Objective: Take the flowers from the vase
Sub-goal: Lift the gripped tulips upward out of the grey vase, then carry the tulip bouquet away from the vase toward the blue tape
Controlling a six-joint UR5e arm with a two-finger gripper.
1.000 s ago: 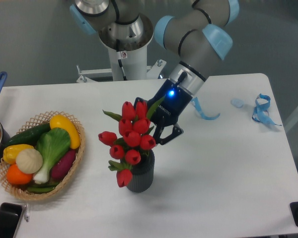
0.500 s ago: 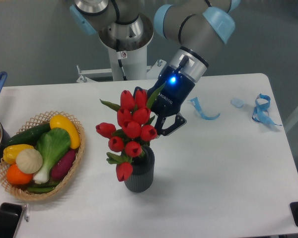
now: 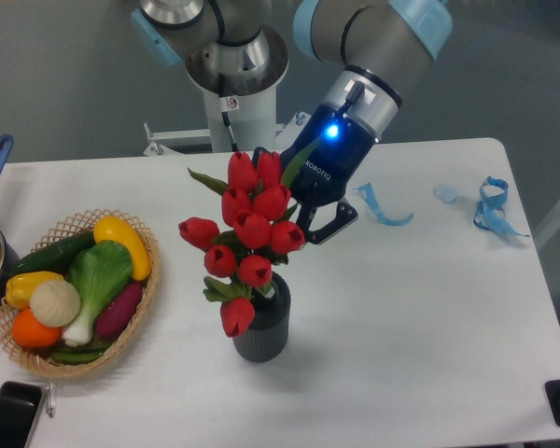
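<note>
Above the vase [image 3: 261, 327], the claw [image 3: 303, 217] pinches the flowers [image 3: 250, 238], stems inside the rim.

The gripper [image 3: 303, 217] carries white lettering along its dark blue body, reading "ROBOTIQ", set slantwise just under a lit blue lamp; a small white sticker [image 3: 231, 103] with a red mark sits on the arm's pale base column, its print too small to read; no other writing can be made out.

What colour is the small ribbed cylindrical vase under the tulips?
Dark grey-black vase, clearest in the fixed camera view.
</note>
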